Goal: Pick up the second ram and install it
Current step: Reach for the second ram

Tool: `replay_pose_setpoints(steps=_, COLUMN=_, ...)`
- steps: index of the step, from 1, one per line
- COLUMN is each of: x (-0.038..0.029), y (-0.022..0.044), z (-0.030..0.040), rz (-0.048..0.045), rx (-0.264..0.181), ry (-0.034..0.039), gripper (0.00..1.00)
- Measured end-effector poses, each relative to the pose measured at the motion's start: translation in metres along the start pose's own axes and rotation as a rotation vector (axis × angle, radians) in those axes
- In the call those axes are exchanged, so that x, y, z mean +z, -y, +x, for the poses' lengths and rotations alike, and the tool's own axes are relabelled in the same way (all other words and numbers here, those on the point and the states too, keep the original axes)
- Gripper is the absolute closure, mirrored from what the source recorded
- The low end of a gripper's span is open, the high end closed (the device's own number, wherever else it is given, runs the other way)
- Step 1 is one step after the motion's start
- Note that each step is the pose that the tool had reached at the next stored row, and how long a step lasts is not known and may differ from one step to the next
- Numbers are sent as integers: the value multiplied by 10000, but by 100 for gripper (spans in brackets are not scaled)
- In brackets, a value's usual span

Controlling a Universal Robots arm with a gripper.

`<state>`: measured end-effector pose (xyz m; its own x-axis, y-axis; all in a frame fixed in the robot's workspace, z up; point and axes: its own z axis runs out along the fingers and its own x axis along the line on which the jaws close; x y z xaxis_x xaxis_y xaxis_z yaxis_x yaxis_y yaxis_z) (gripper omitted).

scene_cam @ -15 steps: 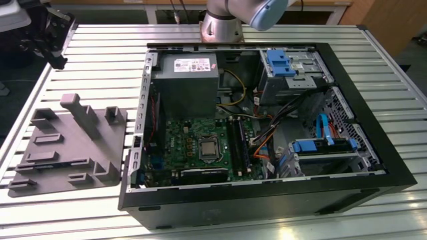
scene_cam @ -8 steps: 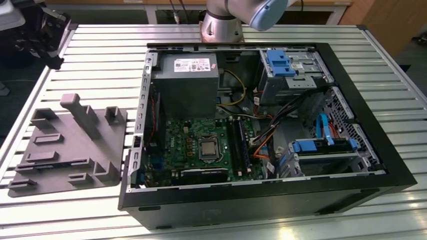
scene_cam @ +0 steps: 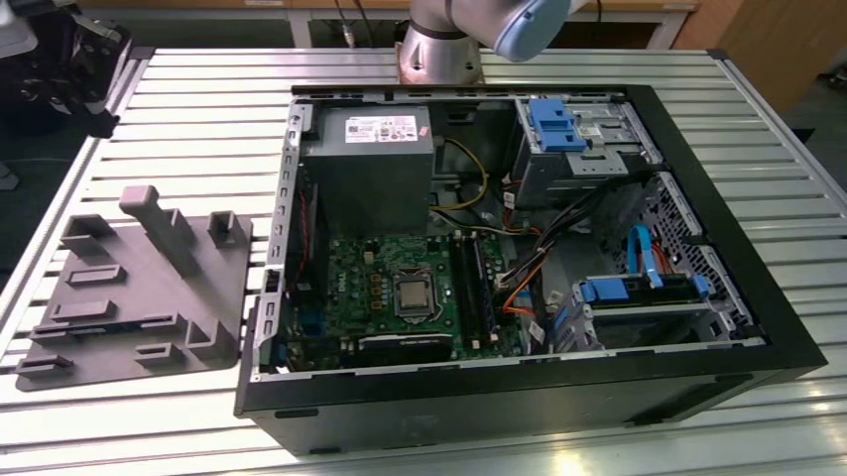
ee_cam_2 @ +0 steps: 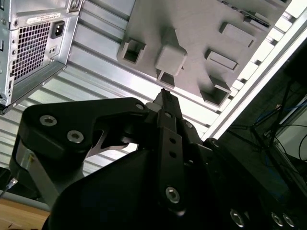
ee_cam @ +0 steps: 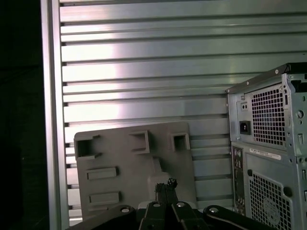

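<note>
Grey moulded holder [scene_cam: 133,297] lies flat on the slatted aluminium desk [scene_cam: 198,99], at the exterior view's left, just beside the open computer case [scene_cam: 530,397]. Inside the case, the green motherboard [scene_cam: 357,268] carries the silver processor [scene_cam: 413,295]. The black memory slots [scene_cam: 474,283] run just to the exterior view's right of the processor. The power supply [scene_cam: 368,159] sits on the far side of the board.

Arm [scene_cam: 463,35] rises from the far edge of the desk.

End effector [ee_cam_2: 163,96] [ee_cam: 166,184]: in both wrist views its fingers are pressed together with nothing between them. The tips show against the holder, with the case's rear panel off to one side.

Second ram: cannot tell where it is. The slots are too dark in the exterior view to tell whether a stick sits in them.
</note>
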<state>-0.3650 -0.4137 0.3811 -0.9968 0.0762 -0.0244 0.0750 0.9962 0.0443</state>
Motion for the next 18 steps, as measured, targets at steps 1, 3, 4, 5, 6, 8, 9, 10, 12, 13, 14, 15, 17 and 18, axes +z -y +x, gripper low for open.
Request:
replay_pose_setpoints(steps=1, x=0, y=1, z=8, rz=0, rx=0, ry=0, gripper=89)
replay_pose_setpoints(steps=3, x=1, y=2, z=24, rz=-1, rx=1, ry=0, gripper=89)
replay_pose_setpoints(steps=4, x=1, y=2, z=31, rz=0, rx=0, ry=0, gripper=89)
replay_pose_setpoints(steps=5, x=1, y=3, z=38, rz=0, rx=0, ry=0, gripper=89)
replay_pose_setpoints(steps=6, x=1, y=4, z=45, rz=-1, rx=1, ry=0, gripper=89)
replay_pose_setpoints(steps=8, x=2, y=4, z=55, rz=-1, rx=0, ry=0, gripper=89)
replay_pose_setpoints(steps=9, x=3, y=5, z=60, rz=-1, rx=0, ry=1, gripper=89)
replay_pose_setpoints(steps=10, x=4, y=5, z=64, rz=-1, rx=0, ry=1, gripper=89)
replay_pose_setpoints(steps=12, x=5, y=6, z=72, rz=0, rx=0, ry=0, gripper=89)
replay_pose_setpoints(steps=13, x=5, y=6, z=77, rz=-1, rx=0, ry=1, gripper=89)
replay_pose_setpoints(steps=14, x=6, y=7, z=81, rz=0, rx=0, ry=0, gripper=89)
replay_pose_setpoints(steps=15, x=6, y=7, z=84, rz=0, rx=0, ry=1, gripper=89)
replay_pose_setpoints(steps=17, x=6, y=7, z=90, rz=0, rx=0, ry=0, gripper=89)
replay_pose_setpoints(steps=18, x=7, y=8, z=93, rz=0, rx=0, ry=0, gripper=89)
